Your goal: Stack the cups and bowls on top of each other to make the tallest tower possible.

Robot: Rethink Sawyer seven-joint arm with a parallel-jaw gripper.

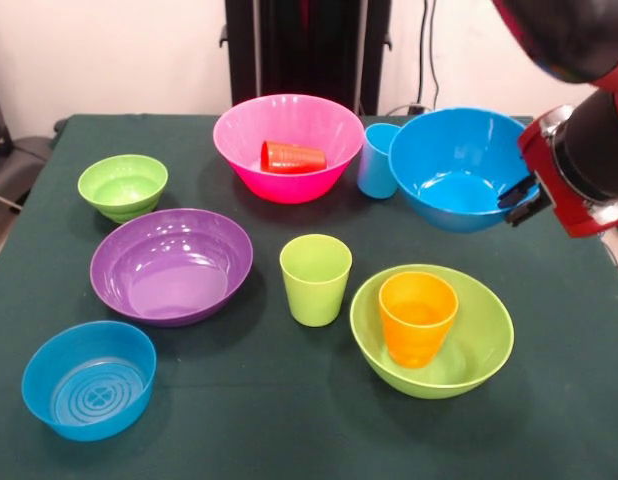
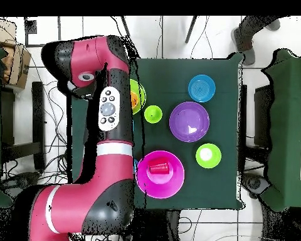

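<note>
Fingers (image 1: 521, 200) grip large blue bowl's (image 1: 454, 165) rim.

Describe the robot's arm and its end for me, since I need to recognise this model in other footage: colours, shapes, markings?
The arm is made of thick rounded segments with a glossy red shell, black joints and white bands. One link carries a light grey oval panel with small round buttons. In the front view the wrist is a red and black cylinder with a metal ring, ending in a black gripper.
</note>
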